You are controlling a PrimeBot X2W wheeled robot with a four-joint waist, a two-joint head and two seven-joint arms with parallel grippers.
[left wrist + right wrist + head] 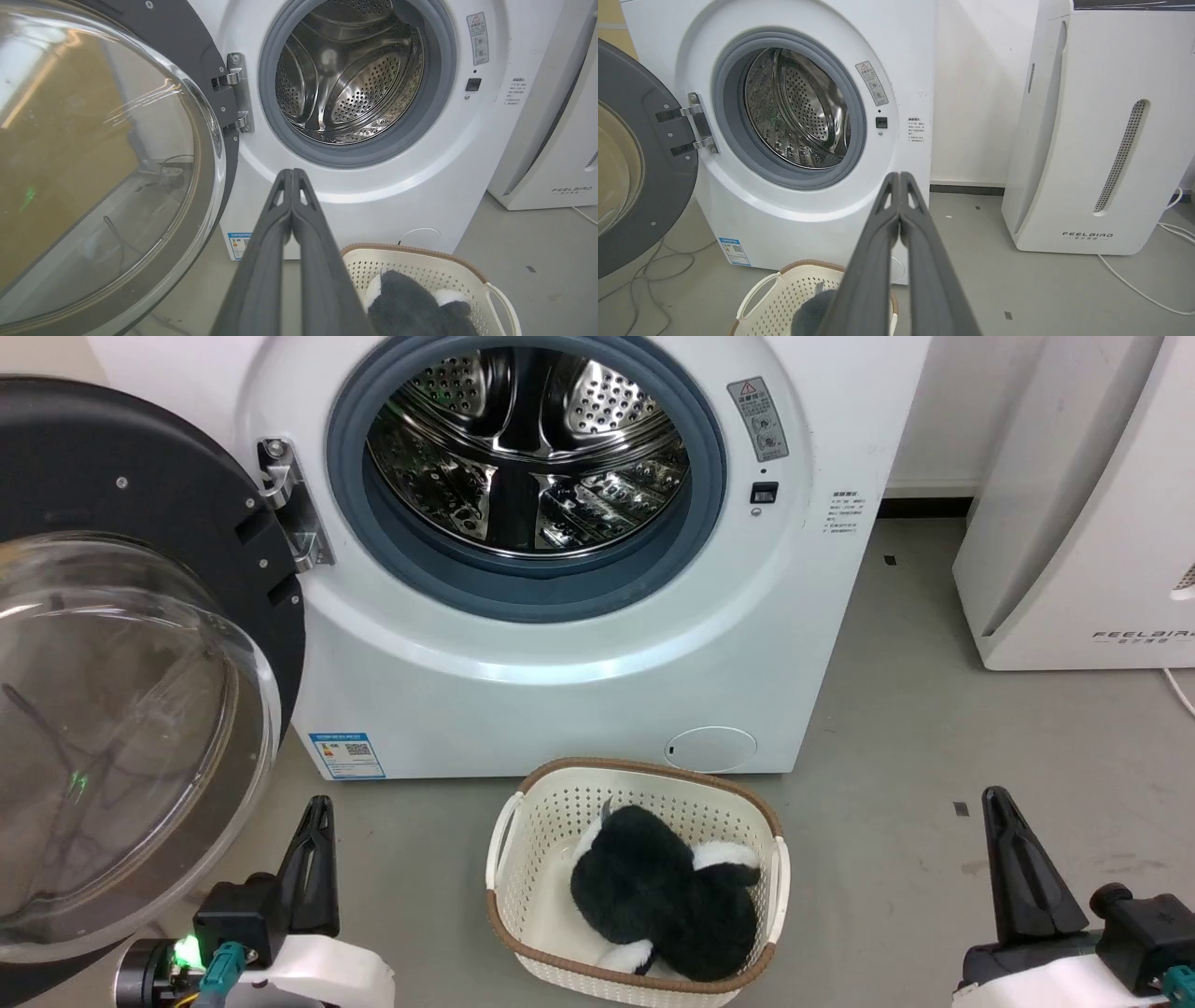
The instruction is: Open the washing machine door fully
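Now our left gripper (319, 817) and right gripper (997, 803) are pinched closed and empty; the washing machine door (112, 457) stands swung wide, left of the drum opening (527, 457)

Laundry corner, lab-like: front-load washer (560, 709), laundry basket (644, 768), air purifier (1074, 523), loose cables (1125, 282) on grey floor (934, 756)

Head down, wrists fwd, prob. low; share washer (560, 709).
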